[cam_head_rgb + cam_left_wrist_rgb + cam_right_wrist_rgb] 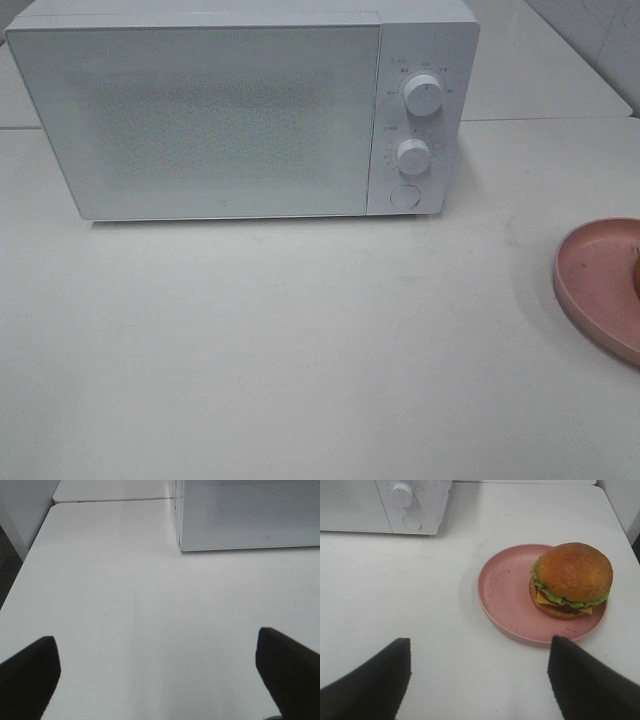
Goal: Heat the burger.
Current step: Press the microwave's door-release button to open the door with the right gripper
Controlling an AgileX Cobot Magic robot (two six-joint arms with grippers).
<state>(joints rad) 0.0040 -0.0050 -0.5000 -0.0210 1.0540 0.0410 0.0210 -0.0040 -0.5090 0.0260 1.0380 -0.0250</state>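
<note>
High cam above microwave (pixel 230 110) front — wrist cams share it.

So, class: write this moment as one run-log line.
stage: heating not begun | microwave: door shut | burger: on pink plate, front-right of microwave | left gripper: open, empty | right gripper: open, empty, short of burger

Matte black, wedge-shaped fingers (pixel 30 675) of the left gripper (pixel 156 637) and the right gripper (pixel 480 641) taper to blunt, plain tips.

A white table (pixel 300 350) stands over dark floor (pixel 6 575).
</note>
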